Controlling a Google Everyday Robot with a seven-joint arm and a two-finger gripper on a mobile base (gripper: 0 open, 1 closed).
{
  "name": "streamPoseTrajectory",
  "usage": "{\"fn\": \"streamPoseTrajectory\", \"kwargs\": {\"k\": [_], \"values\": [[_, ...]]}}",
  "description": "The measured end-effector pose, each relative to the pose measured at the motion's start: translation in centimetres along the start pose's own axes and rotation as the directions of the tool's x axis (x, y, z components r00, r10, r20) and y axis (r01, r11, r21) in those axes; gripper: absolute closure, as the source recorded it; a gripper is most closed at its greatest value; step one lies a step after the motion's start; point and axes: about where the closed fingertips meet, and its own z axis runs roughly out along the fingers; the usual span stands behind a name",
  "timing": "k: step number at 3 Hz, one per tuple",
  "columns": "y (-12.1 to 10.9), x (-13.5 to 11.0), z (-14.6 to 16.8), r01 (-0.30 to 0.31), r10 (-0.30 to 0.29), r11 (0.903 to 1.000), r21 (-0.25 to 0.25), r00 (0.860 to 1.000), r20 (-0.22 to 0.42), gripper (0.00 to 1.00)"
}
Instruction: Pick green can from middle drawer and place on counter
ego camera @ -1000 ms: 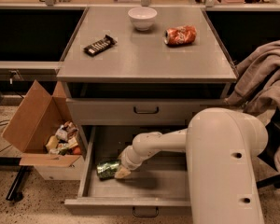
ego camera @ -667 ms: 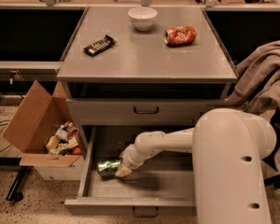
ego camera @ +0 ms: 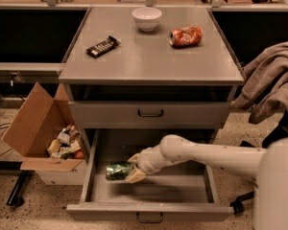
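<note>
Dim warm overhead light; shadow pools under the jaws in the middle drawer (ego camera: 182,188).

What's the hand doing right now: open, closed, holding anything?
The hand is closed on the can, down inside the open drawer.

Gripper (ego camera: 129,168) holds green can (ego camera: 116,171) in walled middle drawer (ego camera: 149,209), open overhead
</note>
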Motion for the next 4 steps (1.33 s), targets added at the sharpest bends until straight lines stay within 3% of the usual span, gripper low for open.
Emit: {"fn": "streamPoseTrajectory", "kwargs": {"k": [1, 2, 3, 4], "values": [[-0.4, 1.3, -6.0, 0.012, -0.014, 0.999, 0.042, 0.998, 0.055, 1.0], [-0.1, 2.3, -6.7, 0.008, -0.01, 0.9989, 0.047, 0.999, 0.053, 1.0], [-0.7, 1.6, -8.0, 0.032, -0.034, 0.9982, 0.051, 0.999, 0.035, 1.0], [-1.7, -1.1, -13.3, 0.075, -0.078, 0.9936, 0.085, 0.996, 0.032, 1.0]]}}
